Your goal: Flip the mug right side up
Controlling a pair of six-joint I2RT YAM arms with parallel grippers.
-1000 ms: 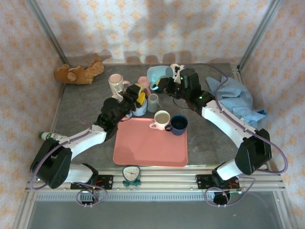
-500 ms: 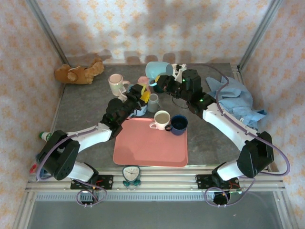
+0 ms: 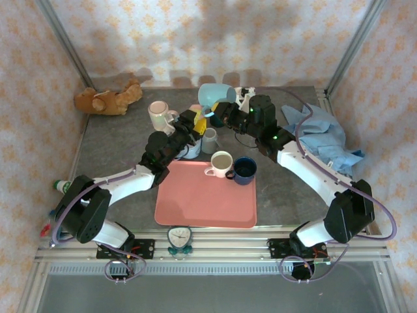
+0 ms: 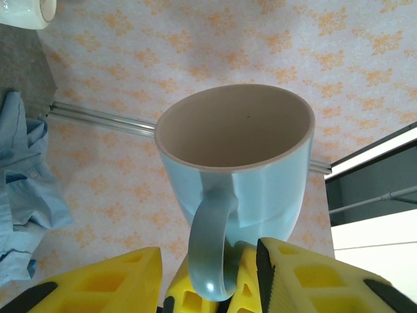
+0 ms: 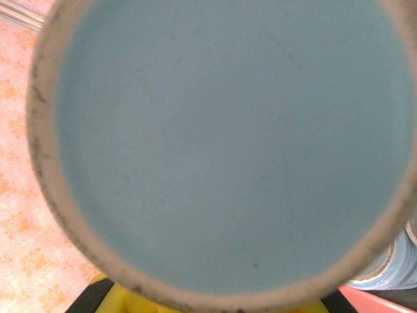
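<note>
The light blue mug (image 3: 214, 96) hangs in the air at the back middle, lying on its side. My right gripper (image 3: 225, 113) is shut on it; in the right wrist view the mug's round base (image 5: 228, 143) is close up, with yellow fingers (image 5: 107, 297) at its lower rim. My left gripper (image 3: 199, 120) reaches up from the left. In the left wrist view the mug (image 4: 241, 176) shows its mouth, and its handle (image 4: 212, 254) hangs between the left gripper's (image 4: 208, 264) yellow fingers. Those jaws stand apart, with a gap on either side of the handle.
A pink tray (image 3: 195, 208) lies near the front, with a cream mug (image 3: 221, 162) and a dark blue mug (image 3: 245, 169) at its far edge. A white mug (image 3: 158, 112) and a small grey mug (image 3: 209, 139) stand under the arms. Teddy bear (image 3: 107, 99) back left, blue cloth (image 3: 322, 137) right.
The right gripper raised the mug slightly. The left gripper moved up towards it, brought its fingers round the handle and narrowed its jaws.
</note>
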